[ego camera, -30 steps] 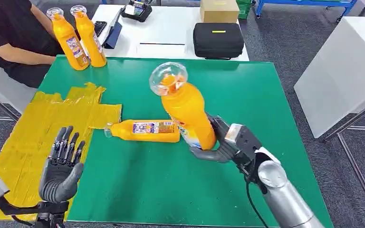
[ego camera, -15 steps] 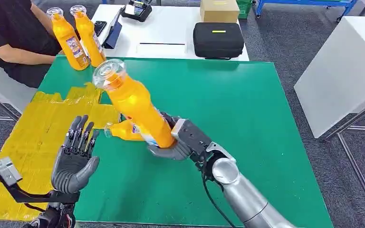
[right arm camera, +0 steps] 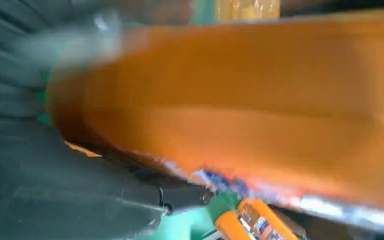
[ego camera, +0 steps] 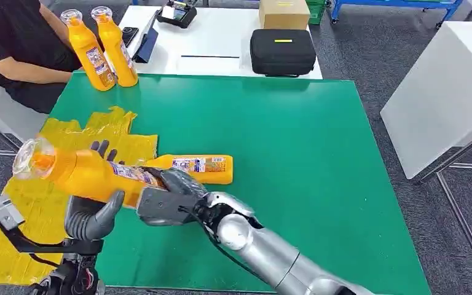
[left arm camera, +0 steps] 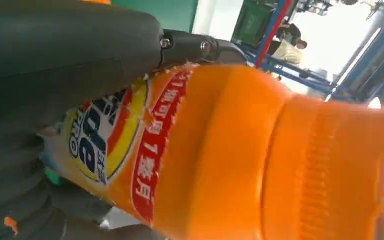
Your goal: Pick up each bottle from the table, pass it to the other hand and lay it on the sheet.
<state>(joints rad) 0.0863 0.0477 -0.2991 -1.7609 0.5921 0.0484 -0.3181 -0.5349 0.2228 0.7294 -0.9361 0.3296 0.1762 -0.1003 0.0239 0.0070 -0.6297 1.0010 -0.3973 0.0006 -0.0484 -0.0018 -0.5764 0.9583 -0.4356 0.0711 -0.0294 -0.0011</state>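
The green desk (ego camera: 295,141) carries a crumpled yellow sheet (ego camera: 49,160) along its left side, reaching from mid-depth to the near edge. A second bottle (ego camera: 190,168) lies flat on the desk just right of the sheet; two further bottles (ego camera: 101,49) stand upright at the far left corner, beside a seated person (ego camera: 12,43). The bottle in transfer (ego camera: 83,174) is held nearly level above the near part of the sheet, cap end to the left. The right hand (ego camera: 166,200) grips its base end, fingers wrapped about the label. The left hand (ego camera: 92,215) sits beneath the body of the bottle, thumb against its near side and fingertips showing above its far side; this hand is still open, and the bottle hides the palm. Judged step: the pass from right hand to left is under way and not yet complete. The next move calls for the left hand to secure its hold before the right lets go, then to lower the bottle flat onto the sheet. The right wrist view is blurred; the left wrist view shows the bottle's label and shoulder at close range.
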